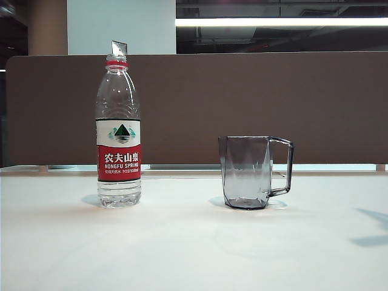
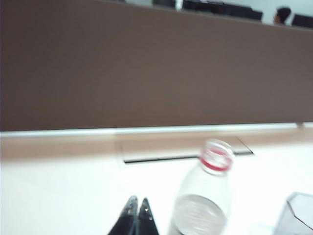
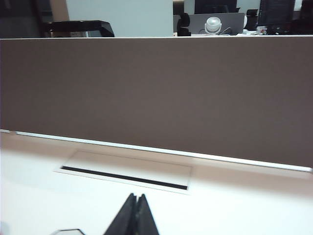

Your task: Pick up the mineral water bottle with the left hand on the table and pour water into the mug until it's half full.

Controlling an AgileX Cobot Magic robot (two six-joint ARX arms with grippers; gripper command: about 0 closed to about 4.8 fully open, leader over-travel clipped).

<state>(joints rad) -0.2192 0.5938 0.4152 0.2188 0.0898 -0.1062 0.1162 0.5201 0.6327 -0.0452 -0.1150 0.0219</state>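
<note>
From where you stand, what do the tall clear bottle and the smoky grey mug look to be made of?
The tall clear bottle with the red-and-white label looks like thin glossy plastic: ribbed, see-through walls and a printed wrap. The smoky grey faceted mug is transparent and glossy, either glass or hard plastic; its look leaves that open.

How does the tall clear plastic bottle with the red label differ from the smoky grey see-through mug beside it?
The clear plastic bottle stands about twice as tall as the smoky grey mug. The bottle is round with a narrow neck and carries a red-and-white label; the mug is faceted, wide-mouthed, unlabelled, with a squared handle. Both are transparent, upright and apart on the white table.
</note>
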